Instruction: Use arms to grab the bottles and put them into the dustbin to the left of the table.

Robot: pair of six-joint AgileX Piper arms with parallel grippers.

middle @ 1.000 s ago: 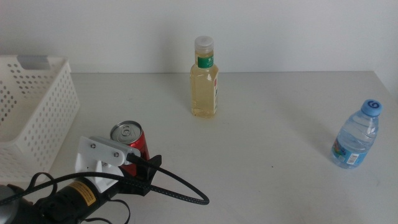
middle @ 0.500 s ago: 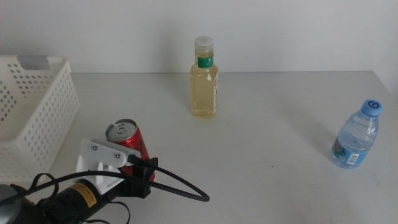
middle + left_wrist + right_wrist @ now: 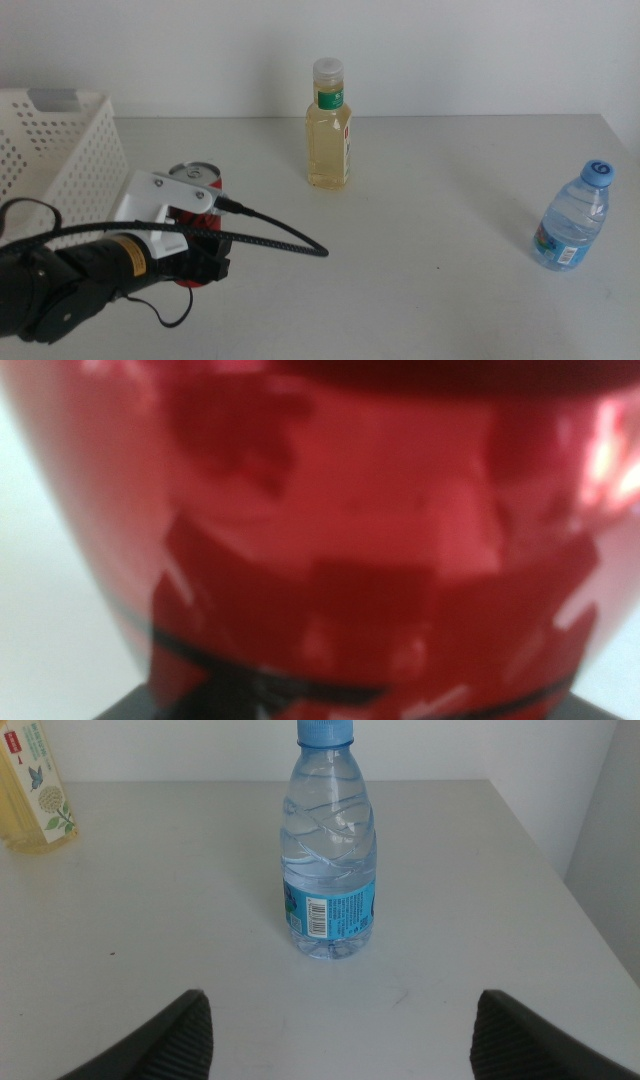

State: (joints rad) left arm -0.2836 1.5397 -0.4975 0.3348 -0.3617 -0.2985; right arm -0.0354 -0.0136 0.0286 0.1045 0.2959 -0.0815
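A red drink can (image 3: pixel 197 177) is held off the table (image 3: pixel 420 260) by my left gripper (image 3: pixel 192 245), which is shut on it just right of the white dustbin (image 3: pixel 70 165). The can (image 3: pixel 330 540) fills the left wrist view, blurred and very close. At the back centre, the bottle of pale yellow liquid (image 3: pixel 328 125) stands upright. The blue-capped water bottle (image 3: pixel 574 218) stands at the far right. My right gripper (image 3: pixel 345 1040) is open a short way in front of the water bottle (image 3: pixel 330 860), touching nothing.
The dustbin's perforated wall stands close to the left arm's white housing (image 3: pixel 160 205), and a thick black cable (image 3: pixel 280 238) loops out to the right of it. The table's right edge (image 3: pixel 560 870) runs just beyond the water bottle. The yellow bottle (image 3: pixel 30 790) also shows in the right wrist view.
The left arm has risen and swung left toward the dustbin, carrying the red can with it. The other two bottles have not moved.
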